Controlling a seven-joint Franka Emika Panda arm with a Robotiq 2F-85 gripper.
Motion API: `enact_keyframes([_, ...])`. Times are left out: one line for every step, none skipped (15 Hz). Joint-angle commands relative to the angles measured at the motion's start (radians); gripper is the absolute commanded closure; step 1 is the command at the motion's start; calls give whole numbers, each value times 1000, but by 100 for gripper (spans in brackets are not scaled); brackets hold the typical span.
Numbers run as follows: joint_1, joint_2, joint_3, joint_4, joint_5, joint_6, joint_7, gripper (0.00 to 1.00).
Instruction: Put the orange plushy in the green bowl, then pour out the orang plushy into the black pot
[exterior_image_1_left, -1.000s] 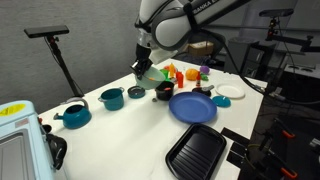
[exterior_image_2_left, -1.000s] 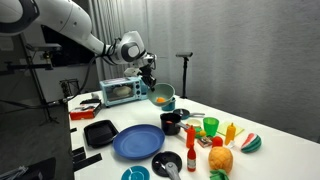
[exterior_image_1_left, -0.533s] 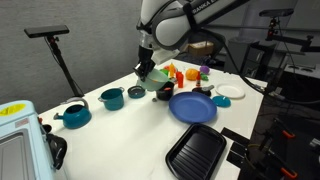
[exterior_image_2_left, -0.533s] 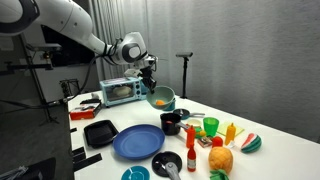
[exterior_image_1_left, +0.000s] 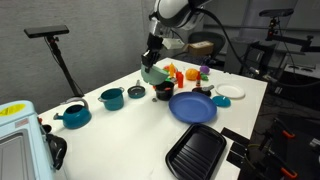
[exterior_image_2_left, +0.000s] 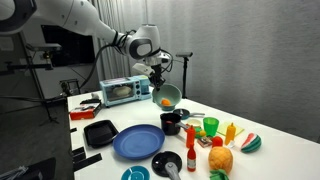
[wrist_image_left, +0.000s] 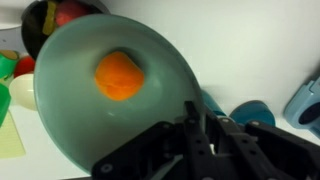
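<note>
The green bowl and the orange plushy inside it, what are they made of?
The green bowl looks like hard plastic. Its surface is plain, smooth and evenly pale mint, with no pattern, though it could also be painted metal or ceramic. The orange plushy looks like soft stuffed fabric, because it is rounded, dull and has a fuzzy edge. The wrist view is blurry, so that is a guess.

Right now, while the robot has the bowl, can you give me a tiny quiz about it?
1. True or false: the plushy sits inside the bowl.
2. The bowl is: A) lying flat, B) lifted and tilted, C) upside down.
3. What is holding the bowl by its rim?

Key: 1 true; 2 B; 3 the gripper.
</note>
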Motion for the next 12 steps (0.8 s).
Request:
enact_keyframes([-103, 29, 94, 64, 179, -30, -208, 98])
enact_keyframes([-126, 37, 113, 73, 226, -50, -259, 98])
enact_keyframes([-150, 43, 131, 80, 273, -70, -310, 98])
enact_keyframes([-173, 53, 146, 89, 317, -97, -357, 98])
enact_keyframes([-191, 67, 159, 99, 360, -121, -395, 98])
enact_keyframes([-210, 77, 169, 110, 399, -158, -431, 98])
enact_keyframes([-227, 89, 173, 124, 431, -208, -453, 98])
enact_keyframes([-245, 98, 174, 134, 463, -261, -470, 98])
enact_keyframes([-257, 106, 167, 147, 492, -310, -488, 98])
enact_keyframes([-268, 114, 156, 159, 516, -353, -497, 98])
enact_keyframes([-282, 124, 150, 173, 548, -394, -516, 98])
enact_keyframes([-294, 133, 143, 183, 584, -418, -526, 98])
